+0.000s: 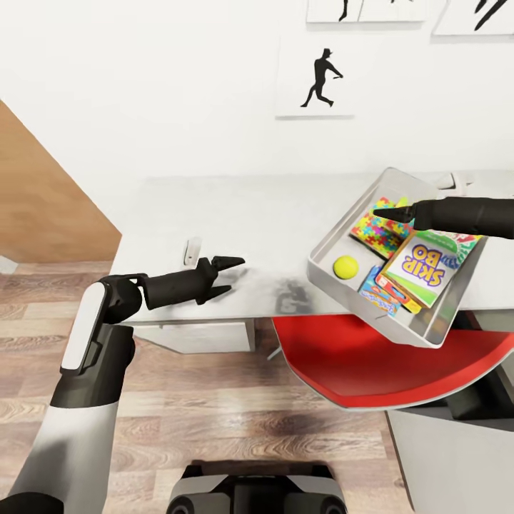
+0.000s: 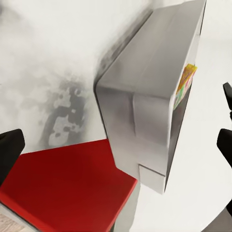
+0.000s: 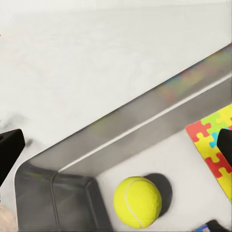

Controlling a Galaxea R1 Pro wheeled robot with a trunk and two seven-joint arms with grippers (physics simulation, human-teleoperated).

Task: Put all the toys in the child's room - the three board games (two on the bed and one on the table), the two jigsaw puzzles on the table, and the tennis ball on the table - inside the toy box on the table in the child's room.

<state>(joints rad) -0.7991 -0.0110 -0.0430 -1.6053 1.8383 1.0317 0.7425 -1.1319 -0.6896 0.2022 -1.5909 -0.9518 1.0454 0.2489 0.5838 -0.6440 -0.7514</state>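
The opaque grey toy box [image 1: 330,239] stands on the right of the pale table [image 1: 235,214], and its near corner juts past the table's front edge. Inside it lie the yellow tennis ball [image 1: 345,267], a jigsaw puzzle [image 1: 380,232] and a "SKIP BO" board game [image 1: 422,268] resting on another colourful box [image 1: 377,287]. My right gripper [image 1: 382,213] hovers open over the puzzle end of the box. In the right wrist view the ball [image 3: 137,202] and puzzle [image 3: 212,147] lie just inside the box wall [image 3: 135,128]. My left gripper [image 1: 235,275] is open and empty above the table, left of the toy box [image 2: 145,96].
A red chair seat [image 1: 385,364] sits tucked under the table below the box. A small white object [image 1: 191,250] lies on the table by my left gripper. A wooden panel [image 1: 43,207] stands at the left. The white wall behind carries a ballplayer poster [image 1: 318,78].
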